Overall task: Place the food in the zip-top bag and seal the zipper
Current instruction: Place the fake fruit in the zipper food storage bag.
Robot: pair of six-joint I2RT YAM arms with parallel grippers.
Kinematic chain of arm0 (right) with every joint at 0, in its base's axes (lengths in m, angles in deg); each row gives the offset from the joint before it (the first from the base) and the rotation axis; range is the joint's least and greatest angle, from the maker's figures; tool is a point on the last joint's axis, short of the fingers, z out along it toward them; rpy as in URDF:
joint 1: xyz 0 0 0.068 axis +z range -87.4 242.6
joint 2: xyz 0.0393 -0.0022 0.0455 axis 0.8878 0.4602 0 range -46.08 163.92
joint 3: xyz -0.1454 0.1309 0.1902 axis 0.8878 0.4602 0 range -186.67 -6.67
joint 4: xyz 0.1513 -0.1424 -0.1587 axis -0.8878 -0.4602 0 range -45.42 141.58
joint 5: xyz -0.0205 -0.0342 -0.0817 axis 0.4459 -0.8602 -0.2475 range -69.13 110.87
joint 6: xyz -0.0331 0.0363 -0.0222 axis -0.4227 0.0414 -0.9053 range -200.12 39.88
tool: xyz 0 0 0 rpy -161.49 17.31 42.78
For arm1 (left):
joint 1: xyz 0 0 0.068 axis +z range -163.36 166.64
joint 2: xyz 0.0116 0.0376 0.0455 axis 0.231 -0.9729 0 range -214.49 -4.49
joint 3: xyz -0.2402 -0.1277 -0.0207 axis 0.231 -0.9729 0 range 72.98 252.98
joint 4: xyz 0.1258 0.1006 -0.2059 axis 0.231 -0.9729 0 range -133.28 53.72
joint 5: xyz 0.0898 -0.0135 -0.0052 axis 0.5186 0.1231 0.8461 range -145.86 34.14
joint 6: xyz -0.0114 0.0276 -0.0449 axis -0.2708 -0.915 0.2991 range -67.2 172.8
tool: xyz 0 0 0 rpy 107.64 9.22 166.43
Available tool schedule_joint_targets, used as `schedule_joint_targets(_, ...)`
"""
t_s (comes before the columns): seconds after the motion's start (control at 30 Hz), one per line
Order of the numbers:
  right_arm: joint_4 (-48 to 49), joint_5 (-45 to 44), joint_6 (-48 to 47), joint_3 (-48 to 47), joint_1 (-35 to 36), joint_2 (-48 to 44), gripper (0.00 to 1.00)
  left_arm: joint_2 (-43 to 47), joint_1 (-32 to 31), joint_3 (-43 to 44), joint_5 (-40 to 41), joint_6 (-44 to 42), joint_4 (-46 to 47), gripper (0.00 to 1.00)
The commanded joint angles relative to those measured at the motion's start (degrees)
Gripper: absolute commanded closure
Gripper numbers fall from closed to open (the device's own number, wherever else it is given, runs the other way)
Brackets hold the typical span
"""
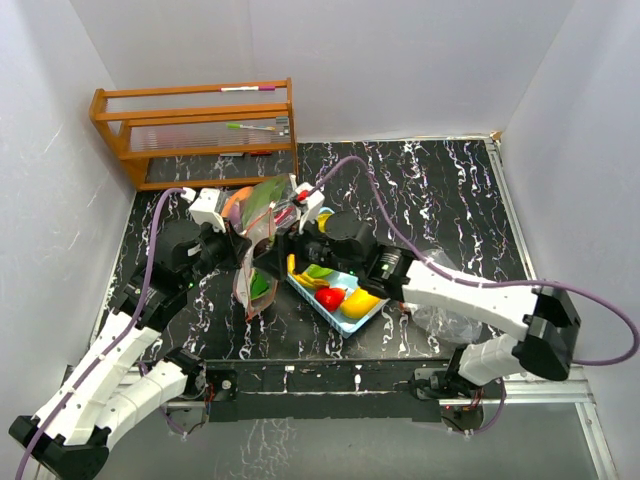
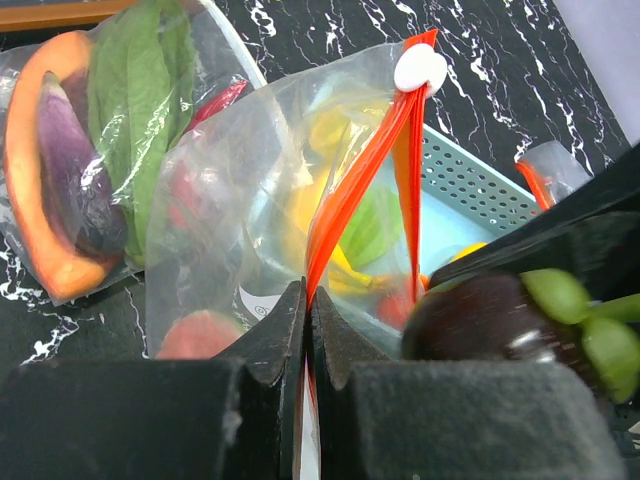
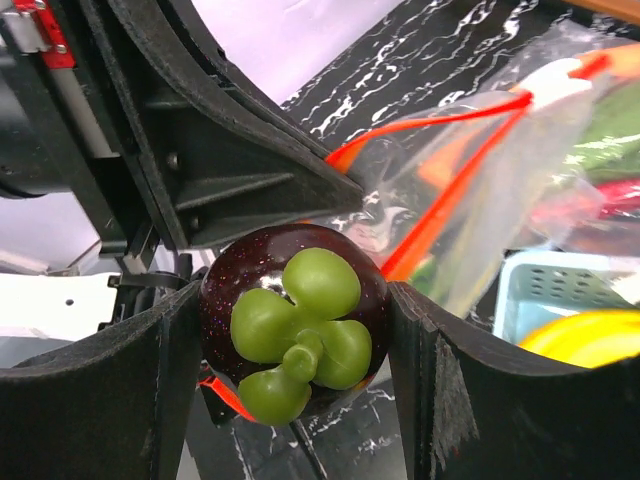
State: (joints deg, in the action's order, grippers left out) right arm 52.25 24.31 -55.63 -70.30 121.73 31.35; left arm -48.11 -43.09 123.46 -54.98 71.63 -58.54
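left claw (image 2: pixel 307 300) is pinched shut on the orange zipper edge of the clear plastic zip-top bag (image 2: pixel 230 200), just left of the light-blue perforated plastic basket (image 2: pixel 470 185). right claw (image 3: pixel 295 325), half spread, grips a round dark-purple toy fruit with green leaves (image 3: pixel 260 280) by that basket's far-left corner.

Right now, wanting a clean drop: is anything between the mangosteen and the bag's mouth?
Nothing separate. The bag opens only as a narrow slit between zipper strips, and the left gripper pinching it crowds the mangosteen.
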Motion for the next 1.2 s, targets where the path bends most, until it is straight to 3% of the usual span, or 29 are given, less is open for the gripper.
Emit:
schedule_joint_targets(0.0, 10.5, 4.4, 0.3, -4.7, 0.3, 3.8, 0.62, 0.4, -0.1, -0.6, -1.0, 0.5, 1.4, 1.00)
schedule_joint_targets(0.23, 9.4, 0.3, 1.4, -5.8, 0.4, 5.9, 0.62, 1.6, 0.0, -0.7, -0.9, 0.3, 1.0, 1.00)
schedule_joint_targets(0.67, 11.0, 6.3, 1.7, -4.8, 2.6, 1.9, 0.62, 1.5, 0.0, -0.5, -0.2, 0.2, 0.5, 1.00)
schedule_joint_targets(0.97, 12.1, 1.7, 4.4, -0.6, 2.6, 5.3, 0.63, 2.3, 0.0, 1.0, -0.9, 1.0, 0.1, 1.00)
schedule_joint_targets(1.17, 10.3, -6.2, 5.8, 2.7, 2.6, 5.0, 0.63, 3.6, 0.0, 1.8, -0.2, 0.7, -1.5, 1.00)
